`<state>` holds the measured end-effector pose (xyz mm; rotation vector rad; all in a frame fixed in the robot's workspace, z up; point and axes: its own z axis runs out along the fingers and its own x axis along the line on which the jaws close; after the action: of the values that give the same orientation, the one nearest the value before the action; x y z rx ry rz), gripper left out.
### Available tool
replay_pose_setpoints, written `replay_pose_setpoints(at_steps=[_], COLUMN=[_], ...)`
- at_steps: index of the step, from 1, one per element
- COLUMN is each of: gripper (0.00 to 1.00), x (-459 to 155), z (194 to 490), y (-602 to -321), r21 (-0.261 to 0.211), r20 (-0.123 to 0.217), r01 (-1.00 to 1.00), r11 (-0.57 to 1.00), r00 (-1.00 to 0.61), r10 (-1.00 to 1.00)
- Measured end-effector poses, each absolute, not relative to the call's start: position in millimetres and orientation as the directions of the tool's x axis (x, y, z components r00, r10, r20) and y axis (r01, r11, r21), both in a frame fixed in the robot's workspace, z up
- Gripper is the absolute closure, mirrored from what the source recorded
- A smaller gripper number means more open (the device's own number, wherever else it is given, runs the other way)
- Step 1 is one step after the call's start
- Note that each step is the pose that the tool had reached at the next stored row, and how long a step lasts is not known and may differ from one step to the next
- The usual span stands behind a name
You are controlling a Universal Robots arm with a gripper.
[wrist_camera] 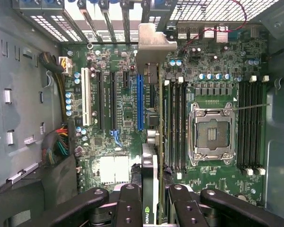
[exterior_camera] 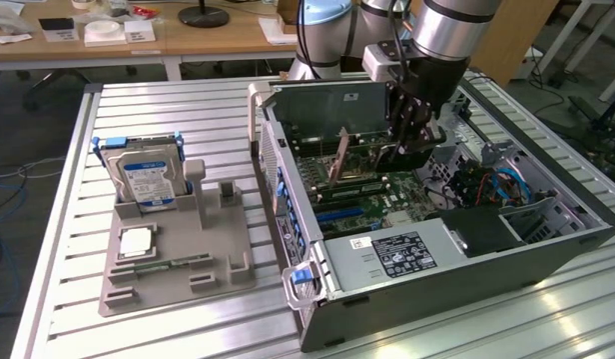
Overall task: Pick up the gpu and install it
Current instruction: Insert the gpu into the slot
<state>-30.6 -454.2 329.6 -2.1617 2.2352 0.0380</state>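
An open grey metal computer case [exterior_camera: 467,273] lies on its side on a ribbed aluminium tabletop [exterior_camera: 148,105], and the black gripper [exterior_camera: 412,138] reaches down into it. The gripper is clamped on the gpu [exterior_camera: 360,158], a flat green card held upright on its edge between the dark fingers [wrist_camera: 128,201].

From the wrist view, the gpu [wrist_camera: 150,165] appears edge-on. It stretches away from the gripper [wrist_camera: 152,198] to a bent silver bracket [wrist_camera: 154,45] near the case's perforated rear wall. Below the gripper lies the green motherboard [wrist_camera: 118,137]. A long blue slot [wrist_camera: 140,101] runs just beside the card's line, and a shiny square processor socket [wrist_camera: 212,132] sits on the other side, flanked by black memory slots [wrist_camera: 250,123]. Whether the card touches the board cannot be told.

Well apart from the gripper, outside the case, a grey moulded tray [exterior_camera: 223,273] holds a silver hard drive [exterior_camera: 148,176] standing upright, a square silver chip [exterior_camera: 138,241] lying flat, and a narrow green memory stick [exterior_camera: 173,262].
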Motion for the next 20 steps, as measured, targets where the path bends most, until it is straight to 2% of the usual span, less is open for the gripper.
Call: replay_pose_setpoints(at_steps=[20], gripper=[0.73], x=[-31.0], z=[326.0], y=[-454.3], r21=[-0.004], r20=[-0.039], r01=[-0.999], r11=[0.034], r00=[-0.033], r10=[-0.999])
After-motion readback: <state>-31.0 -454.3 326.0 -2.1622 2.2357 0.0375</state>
